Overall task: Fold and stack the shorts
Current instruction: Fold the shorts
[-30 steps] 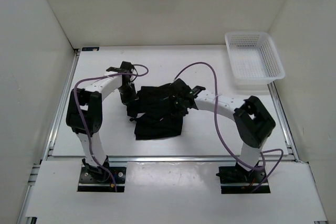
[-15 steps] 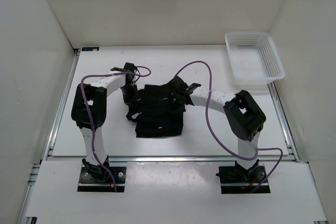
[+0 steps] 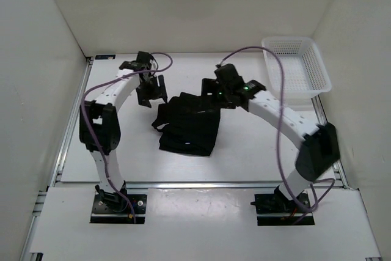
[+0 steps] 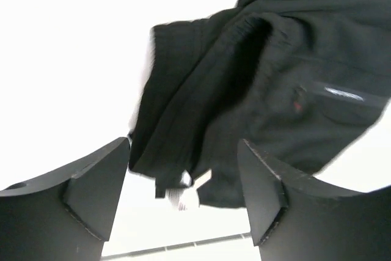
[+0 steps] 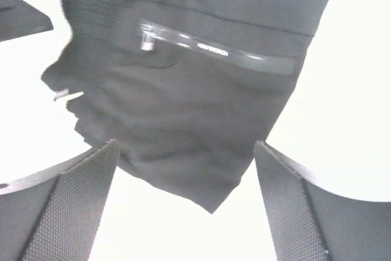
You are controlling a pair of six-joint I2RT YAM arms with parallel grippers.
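The shorts (image 3: pixel 186 128) are plain black and lie as a loosely folded bundle on the white table (image 3: pixel 250 154), to the left of the white mesh basket (image 3: pixel 296 73) and closer to the arm bases than it is. From above the bundle looks roughly oblong, with a lumpy, creased edge on the side turned away from the basket.

The overhead view gives only this outline and the dark colour. The right wrist view adds what it misses: a ribbed waistband and a pale zip strip with a small metal pull and tiny lettering too small to read. The left wrist view shows deep folds, a small reddish mark beside the zip, and a white tag poking from the lower edge.

The left gripper (image 3: pixel 151 92) hangs further from the basket than the shorts do, its fingers spread wide with nothing between them. The right gripper (image 3: pixel 215 90) sits between the basket and the shorts, over the bundle's far corner, also spread wide and holding nothing.
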